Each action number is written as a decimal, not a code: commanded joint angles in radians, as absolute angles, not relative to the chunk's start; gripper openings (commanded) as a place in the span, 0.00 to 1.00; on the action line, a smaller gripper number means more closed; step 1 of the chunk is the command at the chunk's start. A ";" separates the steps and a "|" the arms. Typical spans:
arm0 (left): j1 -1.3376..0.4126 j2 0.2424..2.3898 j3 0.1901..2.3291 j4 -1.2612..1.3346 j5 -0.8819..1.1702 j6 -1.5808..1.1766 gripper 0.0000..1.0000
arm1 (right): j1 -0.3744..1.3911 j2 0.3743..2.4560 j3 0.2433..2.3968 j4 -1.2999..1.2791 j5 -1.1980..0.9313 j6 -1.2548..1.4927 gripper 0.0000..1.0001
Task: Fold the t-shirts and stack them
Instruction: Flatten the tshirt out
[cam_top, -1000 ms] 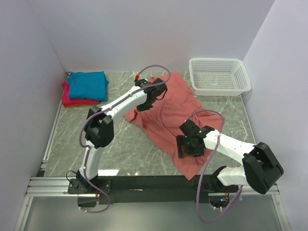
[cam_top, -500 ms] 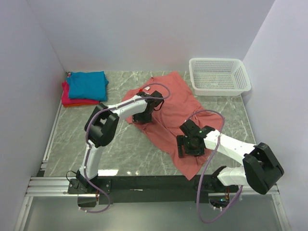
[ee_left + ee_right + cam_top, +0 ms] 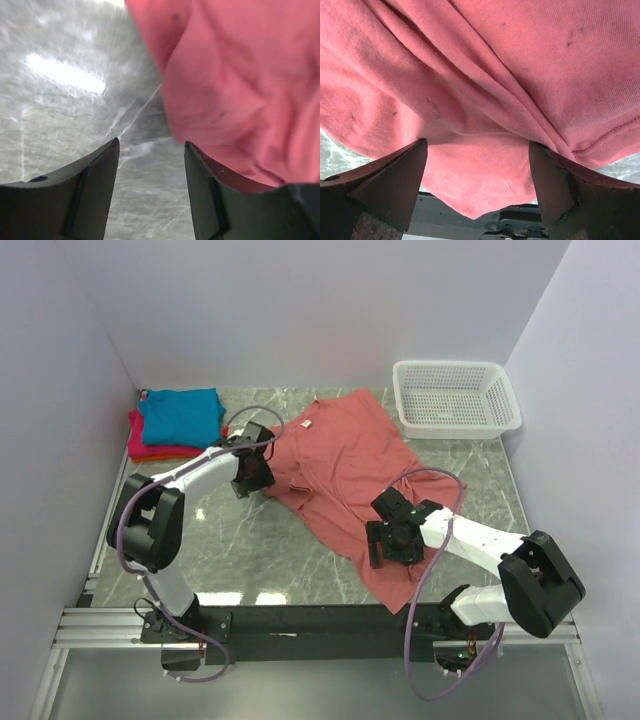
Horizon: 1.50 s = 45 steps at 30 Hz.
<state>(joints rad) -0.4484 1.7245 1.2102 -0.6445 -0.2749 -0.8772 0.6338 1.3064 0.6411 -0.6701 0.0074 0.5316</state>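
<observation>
Well left of the white mesh basket (image 3: 458, 428), the teal-blue t-shirt (image 3: 182, 416) lies folded on the magenta-pink t-shirt (image 3: 150, 451). Nearer the basket, the left claw (image 3: 151, 175) stands wide and empty over bare bench (image 3: 250, 550), one finger at the edge of the salmon-red t-shirt (image 3: 350, 455). That shirt sprawls crumpled, left of the basket and toward the arms from it. The right claw (image 3: 475, 165), on the arms' side of the basket, is also spread wide over a ridge of salmon cloth, not pinching it. The shirt looks light and limp and will likely sag and bunch. Hem corners or shoulder seams look like the best holds. Count: four t-shirts, one basket, two claws.
</observation>
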 commanded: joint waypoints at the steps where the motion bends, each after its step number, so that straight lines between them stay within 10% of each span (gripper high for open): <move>1: -0.443 1.729 1.164 -0.534 -0.155 -0.880 0.59 | 0.624 1.339 0.644 -0.638 0.022 0.538 0.88; 17: -0.417 1.830 1.164 -0.486 -0.142 -0.900 0.30 | 0.624 1.344 0.640 -0.646 0.031 0.549 0.88; 21: -0.414 1.829 1.169 -0.494 -0.156 -0.899 0.01 | 0.624 1.342 0.638 -0.644 0.028 0.551 0.88; 45: -0.413 1.482 1.013 -1.280 -0.494 -1.245 0.01 | 0.666 1.278 0.635 -0.701 -0.127 0.503 0.86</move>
<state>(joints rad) -0.4187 1.5158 1.0649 -1.0149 -0.4061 -1.0988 0.6373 1.3090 0.6487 -0.6807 -0.0319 0.5259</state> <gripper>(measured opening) 0.015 0.866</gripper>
